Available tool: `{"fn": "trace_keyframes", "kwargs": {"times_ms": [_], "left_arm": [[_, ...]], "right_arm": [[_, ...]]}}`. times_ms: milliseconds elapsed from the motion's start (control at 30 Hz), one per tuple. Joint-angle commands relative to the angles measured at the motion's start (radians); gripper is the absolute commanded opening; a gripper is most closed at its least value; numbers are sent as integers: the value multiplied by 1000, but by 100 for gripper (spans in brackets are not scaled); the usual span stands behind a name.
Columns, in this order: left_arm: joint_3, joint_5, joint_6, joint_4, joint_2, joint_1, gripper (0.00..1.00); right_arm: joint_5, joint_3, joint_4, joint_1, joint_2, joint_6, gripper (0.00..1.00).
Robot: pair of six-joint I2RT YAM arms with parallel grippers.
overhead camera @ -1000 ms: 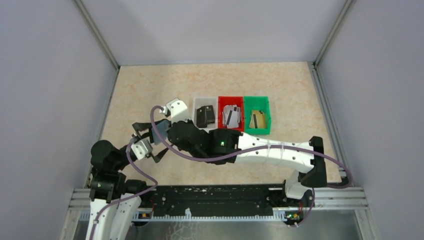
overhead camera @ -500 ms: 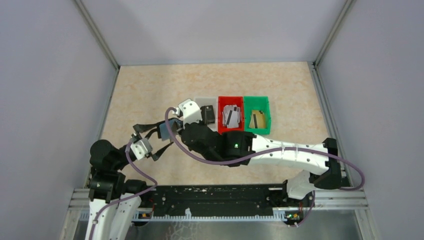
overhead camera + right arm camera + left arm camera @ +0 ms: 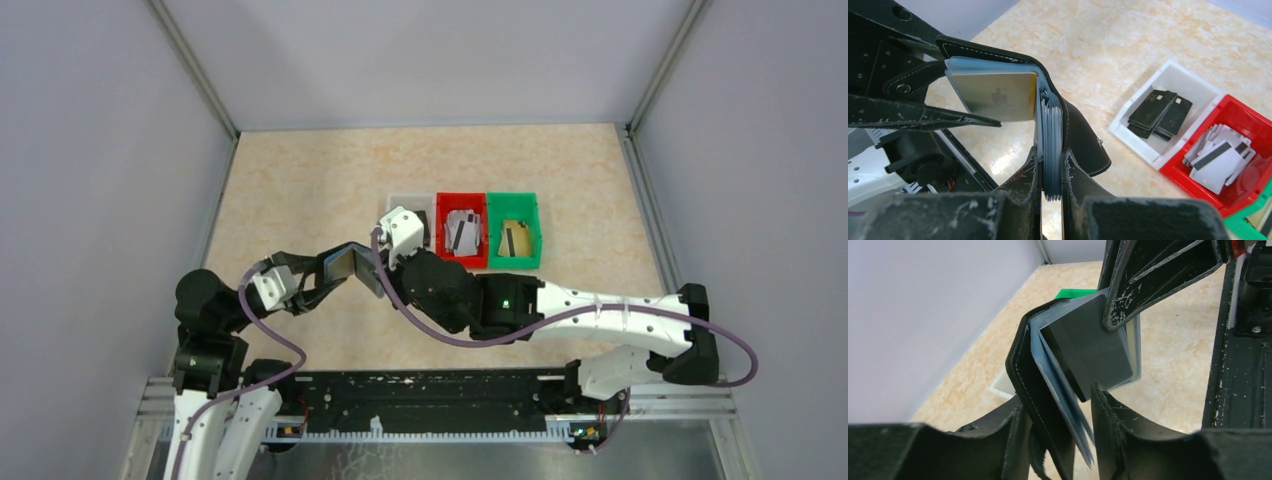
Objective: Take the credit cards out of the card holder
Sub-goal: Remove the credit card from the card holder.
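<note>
The black card holder (image 3: 348, 264) hangs open above the table between both grippers. My right gripper (image 3: 1050, 160) is shut on its stack of grey-blue sleeves, which sticks out past the fingertips. My left gripper (image 3: 1058, 400) is closing round the black cover (image 3: 1020, 365) and the outer sleeves; one finger lies on the cover and the other meets the corner of a sleeved card (image 3: 1088, 355). In the right wrist view that credit card (image 3: 993, 95) looks tan and sits in the outermost sleeve under the cover (image 3: 998, 52). The snap strap (image 3: 903, 87) dangles.
Three bins stand in a row behind the grippers: a white bin (image 3: 400, 203) with black cards (image 3: 1158, 112), a red bin (image 3: 462, 199) with grey-white striped cards (image 3: 1220, 160), and a green bin (image 3: 513, 198) with a tan card. The arms' black base rail (image 3: 430, 400) runs along the near edge.
My left gripper narrowed from wide open onto the card holder's cover. The right wrist shifted right, toward the bins, with the sleeves in its grip.
</note>
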Motion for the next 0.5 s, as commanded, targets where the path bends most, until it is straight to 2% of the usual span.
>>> {"fn": "trace_keyframes", "kwargs": {"times_ms": [0, 133, 300, 333, 467], "left_arm": [[30, 26, -42, 30, 12, -4, 43], [27, -24, -42, 54, 3, -4, 21], [29, -7, -53, 65, 3, -4, 3], [31, 4, -55, 65, 4, -4, 0], [46, 47, -45, 47, 16, -4, 0]], "right_arm": [[-58, -37, 191, 14, -81, -38, 0], [-59, -76, 216, 14, -113, -48, 0], [-61, -123, 240, 14, -153, -52, 0], [-74, -139, 254, 14, -165, -53, 7], [-152, -213, 313, 12, -242, -117, 51]]}}
